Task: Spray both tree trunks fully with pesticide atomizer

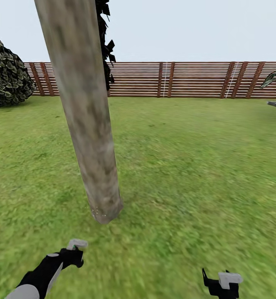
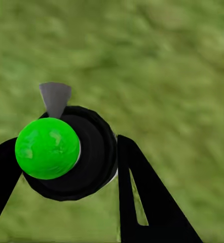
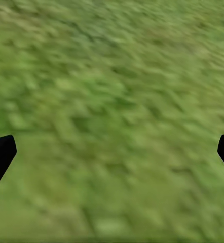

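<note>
A thick, bare tree trunk [image 1: 86, 116], mottled beige and grey-brown, rises from the green grass lawn [image 1: 188, 166], leaning slightly left toward its top. The pesticide atomizer [image 2: 66, 152], black with a bright green round cap and grey nozzle, sits between the left gripper's [image 2: 66, 174] fingers.

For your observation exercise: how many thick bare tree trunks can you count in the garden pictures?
1. The tree trunk rises from the grass left of centre in the head view, just ahead of the left pincer. Others may lie outside the frame.
</note>
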